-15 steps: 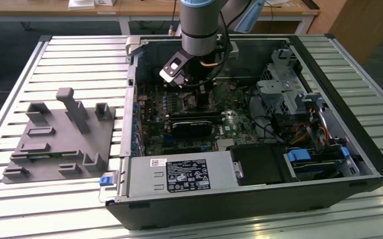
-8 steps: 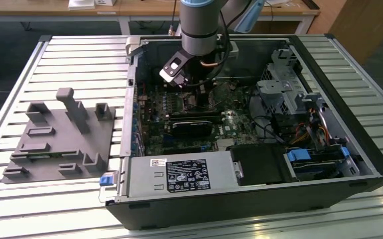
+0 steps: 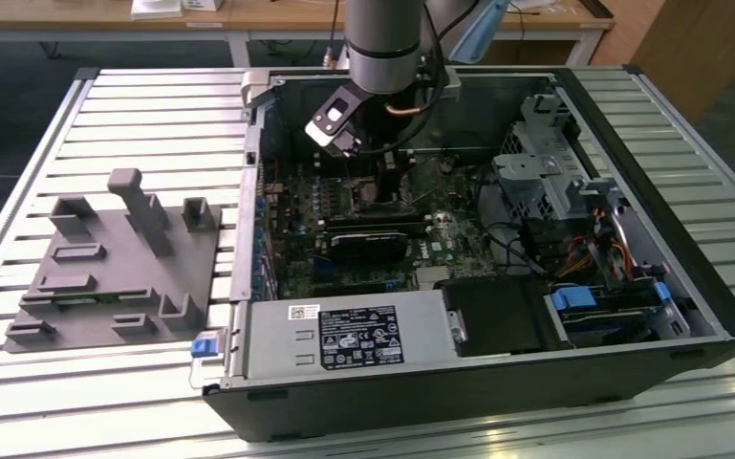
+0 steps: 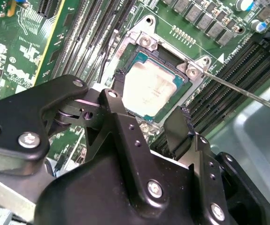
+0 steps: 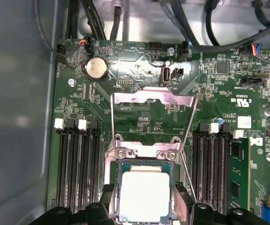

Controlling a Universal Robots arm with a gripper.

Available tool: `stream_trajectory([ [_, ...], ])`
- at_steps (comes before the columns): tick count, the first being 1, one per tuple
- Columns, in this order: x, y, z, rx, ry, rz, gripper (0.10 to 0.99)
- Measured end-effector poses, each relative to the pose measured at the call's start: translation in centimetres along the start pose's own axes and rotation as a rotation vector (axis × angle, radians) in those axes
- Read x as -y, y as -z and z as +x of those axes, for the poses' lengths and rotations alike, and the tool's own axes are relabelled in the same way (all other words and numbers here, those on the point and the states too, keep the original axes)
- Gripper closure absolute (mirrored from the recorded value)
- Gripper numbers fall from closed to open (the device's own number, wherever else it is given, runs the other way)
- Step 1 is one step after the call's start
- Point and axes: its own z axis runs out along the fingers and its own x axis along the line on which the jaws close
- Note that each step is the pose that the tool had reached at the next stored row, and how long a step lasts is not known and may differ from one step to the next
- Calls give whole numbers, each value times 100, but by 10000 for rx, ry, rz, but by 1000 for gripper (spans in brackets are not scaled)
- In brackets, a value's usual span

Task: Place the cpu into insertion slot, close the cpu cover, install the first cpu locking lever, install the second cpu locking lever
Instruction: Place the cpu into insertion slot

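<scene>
Between my jaws the cpu (image 4: 153, 89), surely light, stiff and fragile, best pinched by opposite edges, sits in the insertion slot (image 4: 160, 57); it is released, not gripped.

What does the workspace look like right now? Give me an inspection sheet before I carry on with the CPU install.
Surface: slatted metal table carrying an open computer case.
Job's things: cpu lying in the insertion slot; cpu cover swung up, not closed; a locking lever sticking out free.
Clutter: grey fixture block on the table, at the exterior view's left of the case.
Gripper: the gripper sits low over the cpu; it is open, not gripping.
Cables: coloured wires inside the case at the exterior view's right; black cables past the board's edge.
Surroundings: wooden desks behind the table.
</scene>
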Motion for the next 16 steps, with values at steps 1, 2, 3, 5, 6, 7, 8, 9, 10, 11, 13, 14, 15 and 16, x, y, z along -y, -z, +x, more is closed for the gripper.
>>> stream_trajectory([
  [1,0,6,-1,1,1,0,475],
  [2,0,9,-2,0,0,0,475],
  [3,0,11,-4,-1,0,0,490],
  [5,-1,15,-8,1,0,0,553],
  [6,-1,17,-9,1,-1,0,612],
  [7,-1,18,-10,0,-1,-1,671],
  [8,-1,20,-11,0,0,0,671],
  [9,-1,23,-12,0,0,0,729],
  [10,-2,24,-12,1,0,0,788],
  [11,-2,24,-12,-1,0,-1,788],
  [13,-2,25,-13,0,0,0,906],
  [14,-2,26,-14,1,0,0,906],
  [15,-2,26,-17,1,0,1,965],
  [16,-2,26,-17,0,0,0,980],
])
